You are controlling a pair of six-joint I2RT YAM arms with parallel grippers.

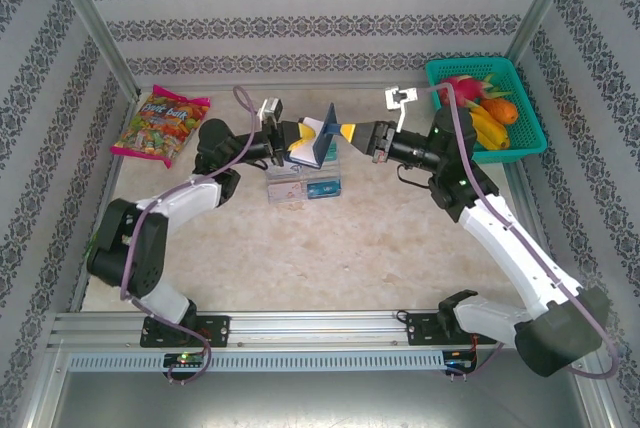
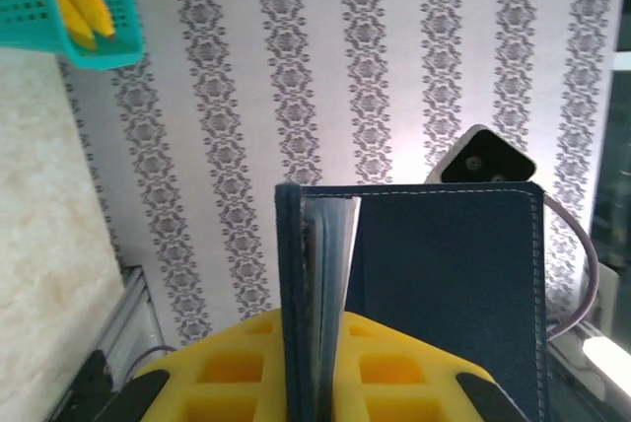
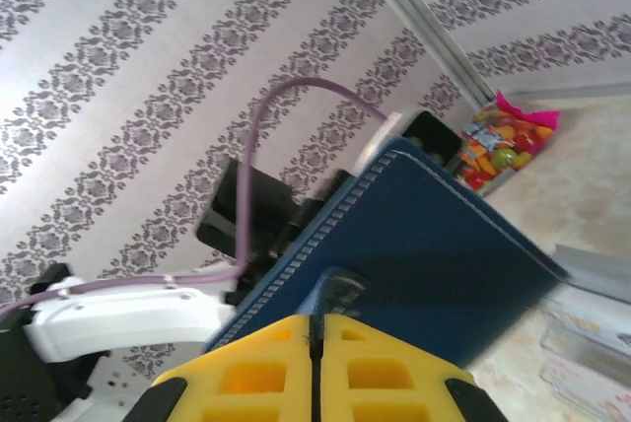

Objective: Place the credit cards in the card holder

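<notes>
Card holder (image 1: 320, 146), one, upright, with left gripper (image 1: 308, 134) and right gripper (image 1: 338, 134) each tight on it

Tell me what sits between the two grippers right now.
The card holder, standing partly open; the left gripper and right gripper each pinch one side of it. The top view shows it.

light: bright, even | shadows: soft | card holder (image 3: 434, 254) near edge blurred

card holder (image 2: 444, 284): navy blue | basket (image 1: 529, 116): teal | wall (image 1: 300, 8): grey floral stripes | table (image 1: 350, 248): beige marbled
</notes>
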